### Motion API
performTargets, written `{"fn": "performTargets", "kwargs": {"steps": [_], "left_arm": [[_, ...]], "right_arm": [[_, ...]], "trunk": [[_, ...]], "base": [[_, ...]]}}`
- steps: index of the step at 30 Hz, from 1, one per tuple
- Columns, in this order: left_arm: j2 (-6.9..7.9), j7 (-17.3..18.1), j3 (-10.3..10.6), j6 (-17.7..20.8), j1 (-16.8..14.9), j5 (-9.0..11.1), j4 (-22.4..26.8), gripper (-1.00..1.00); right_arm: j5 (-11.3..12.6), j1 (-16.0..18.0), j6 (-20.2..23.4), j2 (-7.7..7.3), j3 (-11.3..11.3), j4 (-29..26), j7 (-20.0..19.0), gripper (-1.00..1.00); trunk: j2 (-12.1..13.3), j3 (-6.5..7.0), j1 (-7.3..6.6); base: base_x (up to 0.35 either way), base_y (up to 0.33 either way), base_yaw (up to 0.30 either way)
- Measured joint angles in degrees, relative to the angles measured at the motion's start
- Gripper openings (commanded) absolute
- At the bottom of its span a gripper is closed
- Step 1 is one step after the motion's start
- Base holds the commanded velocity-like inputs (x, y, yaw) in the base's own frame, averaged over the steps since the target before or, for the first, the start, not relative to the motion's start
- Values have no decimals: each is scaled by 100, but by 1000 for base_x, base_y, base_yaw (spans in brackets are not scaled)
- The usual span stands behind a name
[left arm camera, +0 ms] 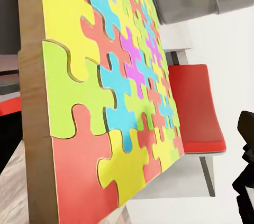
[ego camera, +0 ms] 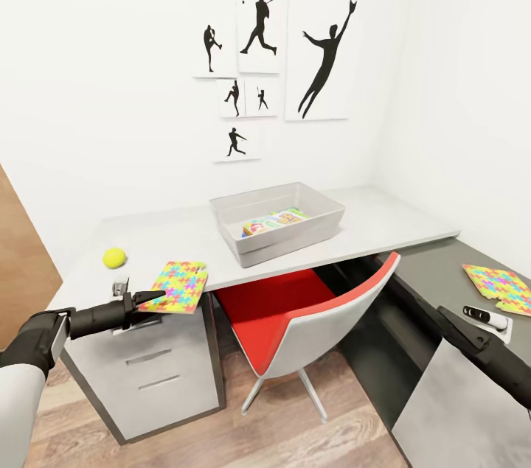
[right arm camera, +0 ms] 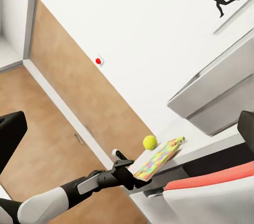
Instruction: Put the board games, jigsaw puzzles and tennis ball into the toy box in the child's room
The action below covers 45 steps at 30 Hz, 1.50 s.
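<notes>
**Puzzle pickup at desk's left end**

Puzzle 1 (ego camera: 179, 286) lies on the table (ego camera: 383, 228) at its left front edge, left gripper (ego camera: 151, 298) at its near edge; clamped or not, cannot tell. Ball (ego camera: 114, 257) sits just beside it to the left. Toy box (ego camera: 277, 221) at centre holds 2 game boxes (ego camera: 271, 222). Puzzle 2 (ego camera: 502, 287) lies far right, near the right gripper (ego camera: 487, 318), state unclear. Step: grasping puzzle 1. Next likely: lift it, carry right, release over the box.

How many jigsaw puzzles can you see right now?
2. One jigsaw puzzle sits at the table's left front edge, at the left hand. The other puzzle lies on the desk's right wing. More may be hidden inside the toy box.
</notes>
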<state>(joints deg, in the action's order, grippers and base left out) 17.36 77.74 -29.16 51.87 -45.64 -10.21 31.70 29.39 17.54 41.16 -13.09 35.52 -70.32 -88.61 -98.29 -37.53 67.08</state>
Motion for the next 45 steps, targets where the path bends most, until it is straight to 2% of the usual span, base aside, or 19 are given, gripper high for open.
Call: {"fn": "performTargets", "kwargs": {"steps": [1,2,14,45], "left_arm": [[0,0,-1,0,0,0,0,100],[0,0,0,0,0,0,0,-100],[6,88,-29,71,-1,71,2,-100],[12,110,-61,50,0,-2,0,-100]], "right_arm": [[0,0,-1,0,-1,0,0,100],[0,0,-1,0,-1,0,0,100],[0,0,-2,0,-3,0,0,100],[-79,0,85,0,-24,-8,54,100]], "trunk": [[0,0,0],[0,0,0],[0,0,0],[1242,556,-680]], "base": [[3,1,0],[2,1,0],[0,0,0],[0,0,0]]}}
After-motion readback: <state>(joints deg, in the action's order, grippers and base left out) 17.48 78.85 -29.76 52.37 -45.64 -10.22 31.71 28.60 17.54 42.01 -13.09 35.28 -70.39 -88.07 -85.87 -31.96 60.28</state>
